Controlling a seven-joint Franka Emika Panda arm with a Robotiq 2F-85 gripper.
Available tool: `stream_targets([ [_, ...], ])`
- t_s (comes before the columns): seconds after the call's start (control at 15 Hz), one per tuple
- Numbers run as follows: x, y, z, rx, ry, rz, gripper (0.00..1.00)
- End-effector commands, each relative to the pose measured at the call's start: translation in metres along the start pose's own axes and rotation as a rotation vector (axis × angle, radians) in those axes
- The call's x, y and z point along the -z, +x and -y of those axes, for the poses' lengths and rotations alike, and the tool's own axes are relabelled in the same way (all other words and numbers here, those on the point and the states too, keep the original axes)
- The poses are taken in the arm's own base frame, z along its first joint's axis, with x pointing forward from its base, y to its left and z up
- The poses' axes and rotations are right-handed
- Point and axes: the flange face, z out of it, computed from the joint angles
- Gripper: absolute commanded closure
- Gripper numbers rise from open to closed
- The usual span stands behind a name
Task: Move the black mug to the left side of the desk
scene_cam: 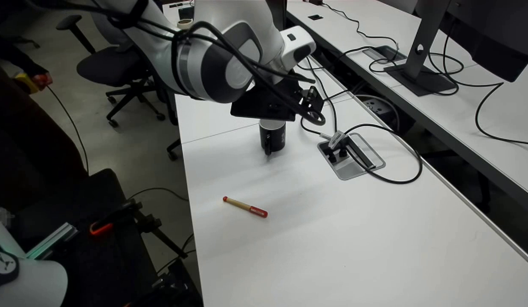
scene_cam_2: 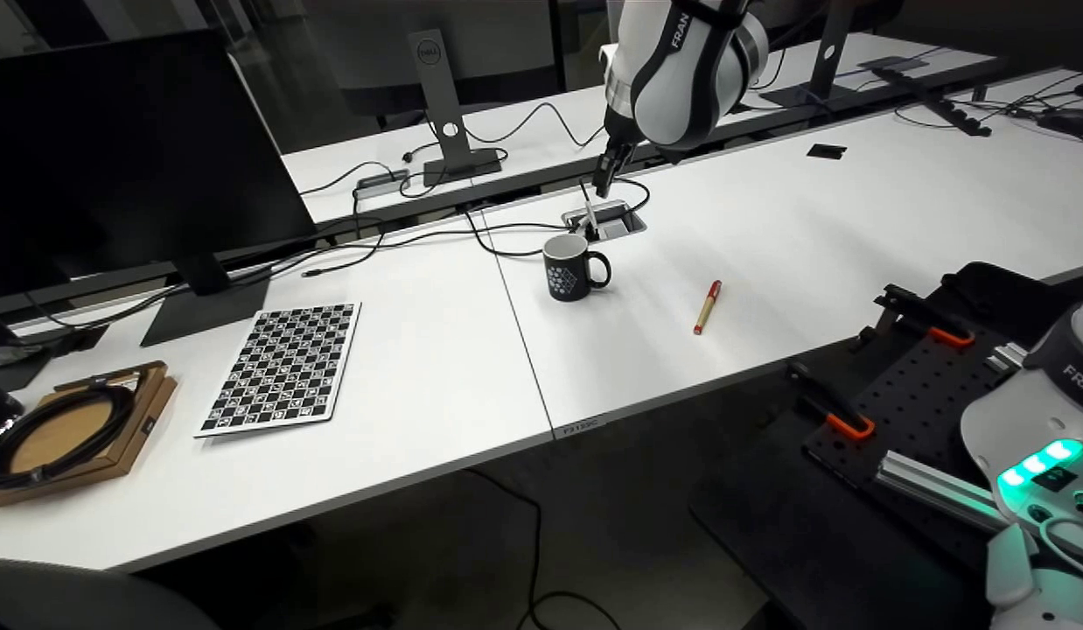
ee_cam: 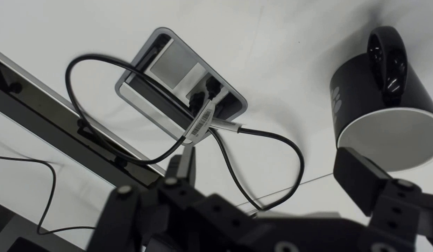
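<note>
Mug (scene_cam_2: 565, 273) on the desk (scene_cam_2: 638, 350), between its seam (scene_cam_2: 524, 346) and the marker (scene_cam_2: 707, 307)

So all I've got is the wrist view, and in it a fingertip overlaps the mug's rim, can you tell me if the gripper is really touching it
Observer: It isn't. In an exterior view a gap shows between the gripper and the black mug.
Operator: Good. Anything lying loose nearby that I can't see?
Observer: Yes. In both exterior views what looks like a red-and-tan pen lies on the desk, apart from the mug, out past its handle.
Operator: And what's across the seam from the mug?
Observer: In an exterior view, a black-and-white patterned board lies flat on that part of the desk.
</note>
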Motion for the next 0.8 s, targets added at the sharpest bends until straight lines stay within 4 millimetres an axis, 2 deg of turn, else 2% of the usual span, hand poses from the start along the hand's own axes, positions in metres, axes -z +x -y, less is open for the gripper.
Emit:
stream_targets([
  [0.0, 0.020, -0.010, -0.010, 0.002, -0.020, 0.003, 0.00],
  [0.33, 0.030, -0.022, -0.039, -0.040, -0.071, 0.027, 0.00],
  [0.73, 0.042, -0.029, -0.068, -0.301, -0.135, 0.050, 0.00],
])
